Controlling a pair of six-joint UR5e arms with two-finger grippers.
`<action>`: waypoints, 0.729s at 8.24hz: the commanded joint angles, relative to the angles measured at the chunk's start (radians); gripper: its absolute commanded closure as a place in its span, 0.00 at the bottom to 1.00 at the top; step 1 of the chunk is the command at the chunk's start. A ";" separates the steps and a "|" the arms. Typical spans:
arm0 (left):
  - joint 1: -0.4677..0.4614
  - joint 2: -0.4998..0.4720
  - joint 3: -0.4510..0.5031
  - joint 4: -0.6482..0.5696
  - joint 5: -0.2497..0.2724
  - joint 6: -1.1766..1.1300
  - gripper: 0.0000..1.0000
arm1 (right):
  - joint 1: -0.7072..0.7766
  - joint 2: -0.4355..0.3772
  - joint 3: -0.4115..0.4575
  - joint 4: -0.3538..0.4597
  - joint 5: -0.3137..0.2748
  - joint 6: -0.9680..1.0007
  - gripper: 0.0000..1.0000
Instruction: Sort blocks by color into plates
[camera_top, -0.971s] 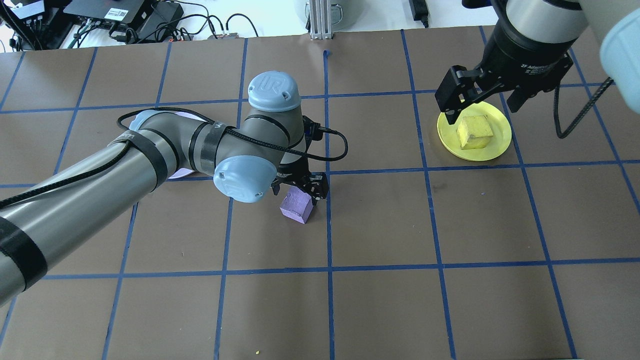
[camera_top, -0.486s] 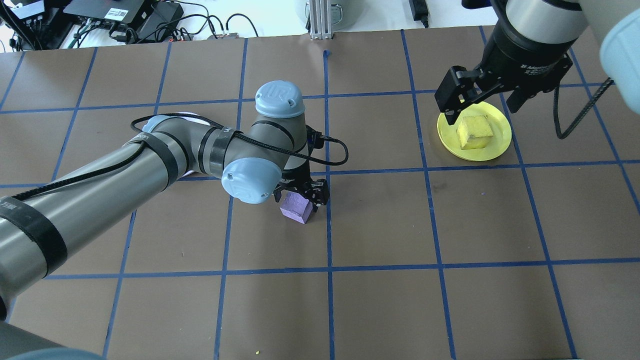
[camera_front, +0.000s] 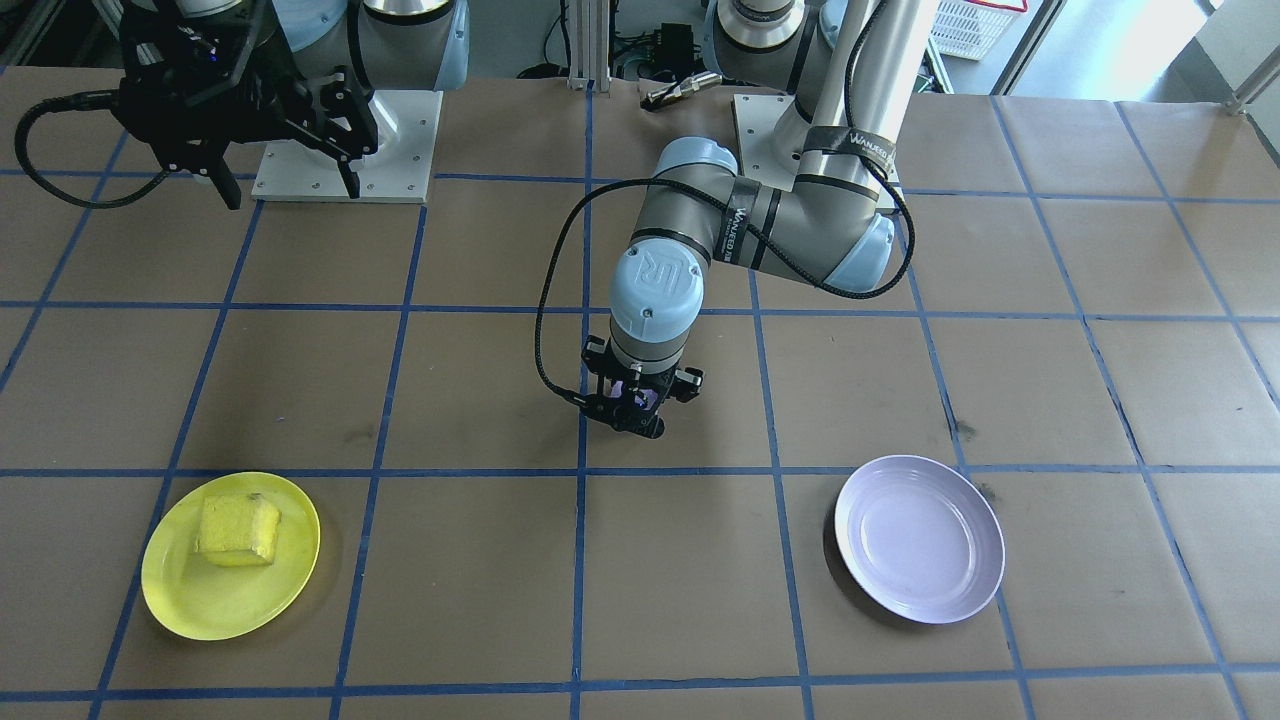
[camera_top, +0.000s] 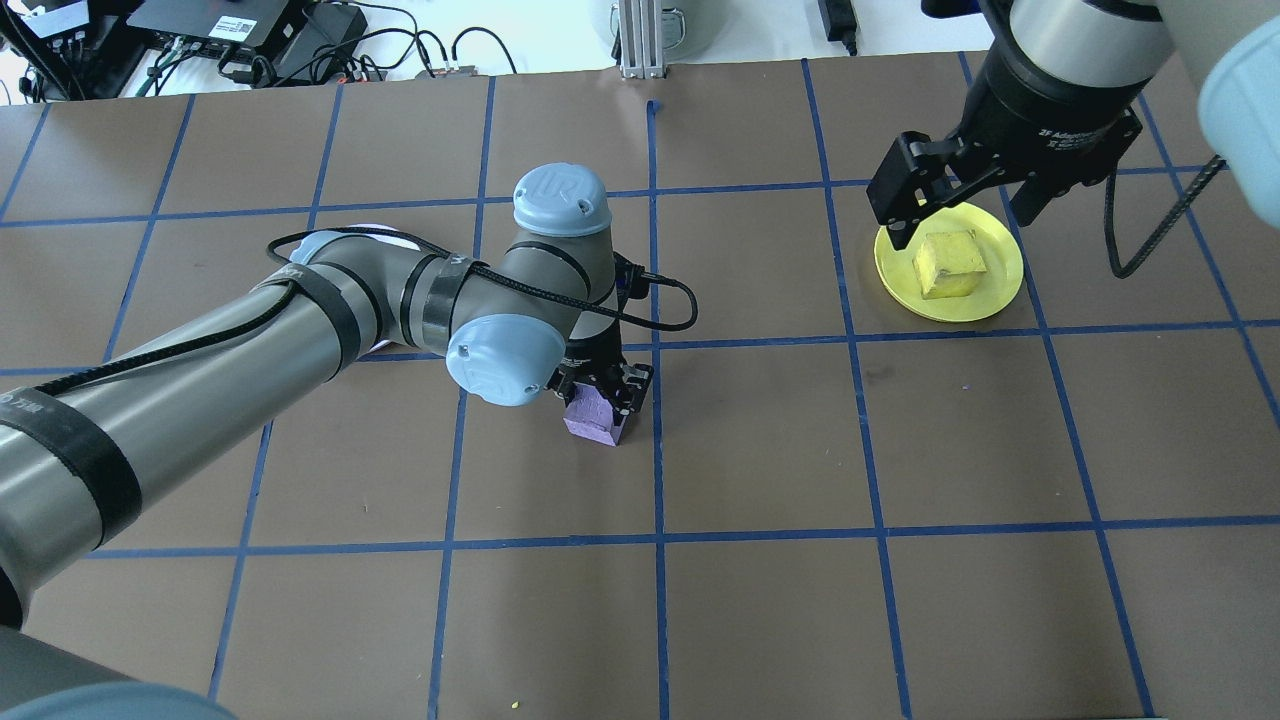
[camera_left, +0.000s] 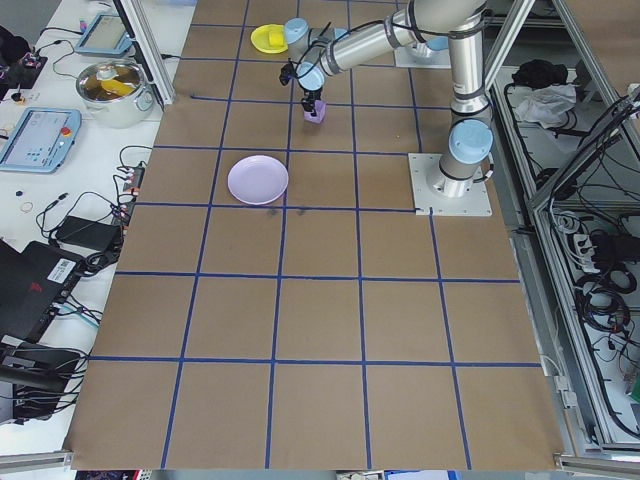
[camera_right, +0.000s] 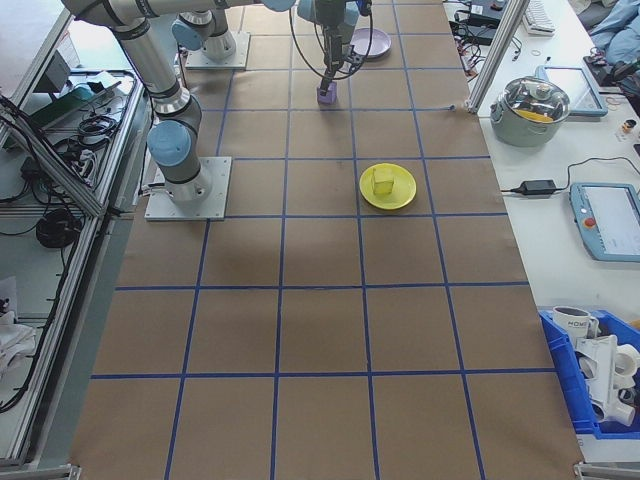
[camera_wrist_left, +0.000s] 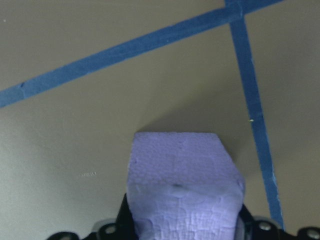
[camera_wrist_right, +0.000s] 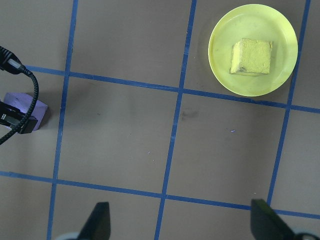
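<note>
Left gripper is down on the table, clamped around the purple block. Right gripper hangs spread wide high off to the side of the yellow plate, yellow block inside. Lavender plate holds nothing.

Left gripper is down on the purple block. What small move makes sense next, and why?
Probably finish the grasp and lift straight up. The left gripper straddles the purple block, which appears to sit on the table between the fingers in the left wrist view. The lavender plate is empty, so that is where it would go next. The yellow block already lies in the yellow plate.
</note>
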 joint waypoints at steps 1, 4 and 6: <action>0.007 0.024 0.011 -0.015 -0.005 -0.004 1.00 | 0.000 0.001 0.000 0.000 0.003 0.002 0.00; 0.096 0.108 0.046 -0.102 0.001 0.013 1.00 | 0.000 0.001 0.000 0.000 0.003 0.002 0.00; 0.264 0.171 0.094 -0.113 0.001 0.110 1.00 | 0.000 0.001 0.000 0.000 0.003 0.002 0.00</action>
